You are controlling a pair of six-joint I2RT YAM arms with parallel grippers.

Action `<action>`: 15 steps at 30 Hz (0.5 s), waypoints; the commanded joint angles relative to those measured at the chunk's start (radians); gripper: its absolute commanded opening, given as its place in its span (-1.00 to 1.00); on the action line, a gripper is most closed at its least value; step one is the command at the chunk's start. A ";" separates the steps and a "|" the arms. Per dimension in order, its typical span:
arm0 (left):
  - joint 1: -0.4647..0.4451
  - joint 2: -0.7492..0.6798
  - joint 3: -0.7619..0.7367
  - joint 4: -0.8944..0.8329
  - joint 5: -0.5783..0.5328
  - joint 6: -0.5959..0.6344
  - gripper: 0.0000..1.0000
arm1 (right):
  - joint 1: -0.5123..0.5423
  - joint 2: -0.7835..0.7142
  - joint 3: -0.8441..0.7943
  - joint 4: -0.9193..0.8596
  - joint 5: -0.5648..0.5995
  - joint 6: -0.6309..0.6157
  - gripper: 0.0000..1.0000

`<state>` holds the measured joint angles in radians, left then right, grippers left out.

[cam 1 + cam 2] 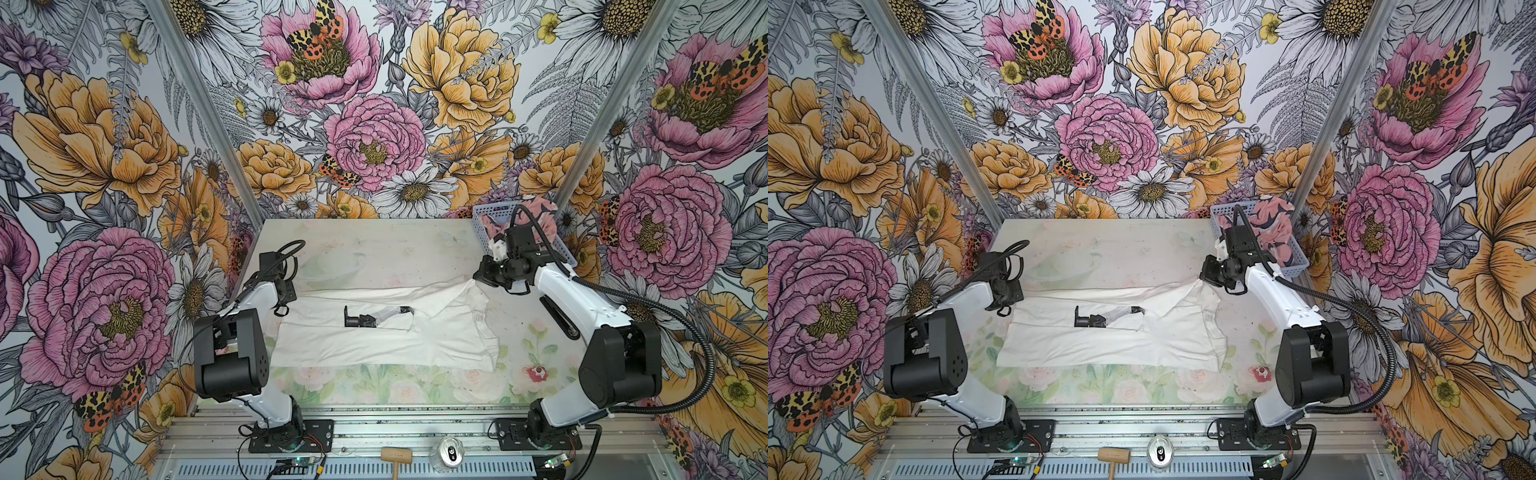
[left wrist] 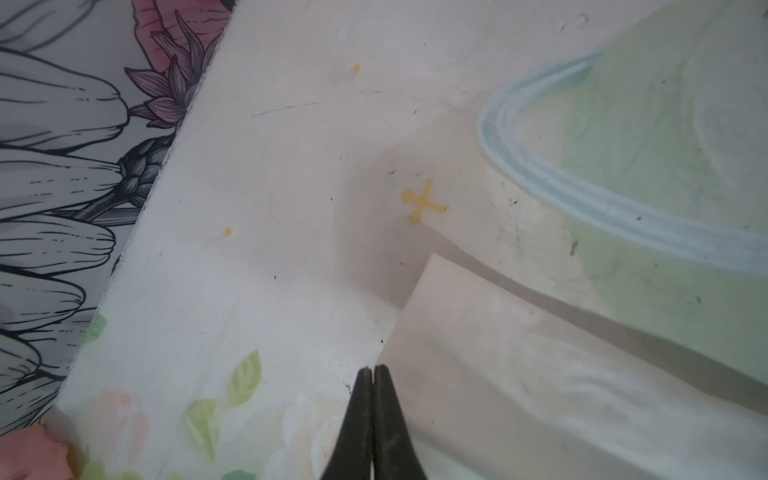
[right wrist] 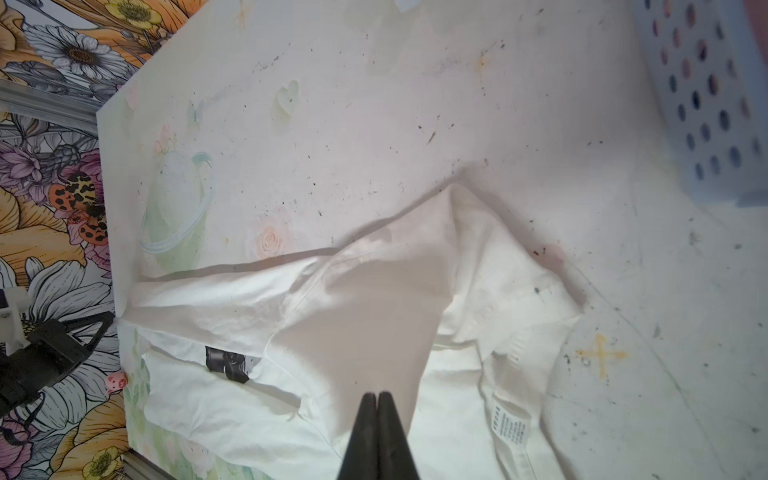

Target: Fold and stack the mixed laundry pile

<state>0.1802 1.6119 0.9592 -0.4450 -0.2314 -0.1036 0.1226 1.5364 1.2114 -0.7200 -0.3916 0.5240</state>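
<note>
Fingers [image 2: 357, 415] of the left gripper [image 2: 372, 369] press together at the left edge of the white T-shirt [image 1: 374, 345]; I cannot tell whether cloth sits between them. The right gripper [image 3: 377, 395] is pinched on a raised fold. The shirt lies spread mid-way across the table [image 1: 374, 249]. The pink garment [image 1: 540, 212] sits in the blue basket [image 1: 482, 224] at the far right corner.

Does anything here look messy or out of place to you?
The white T-shirt lies only partly folded, its right end rumpled with the care label showing. The pink garment bulges over the rim of the blue basket.
</note>
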 commanded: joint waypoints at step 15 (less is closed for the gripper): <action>-0.033 -0.076 -0.067 -0.115 0.029 0.012 -1.00 | -0.050 -0.094 -0.089 -0.039 -0.026 0.011 -1.00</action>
<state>0.1627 1.5639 0.9081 -0.5220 -0.2054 -0.1009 0.0807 1.4742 1.1404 -0.7425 -0.4061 0.5415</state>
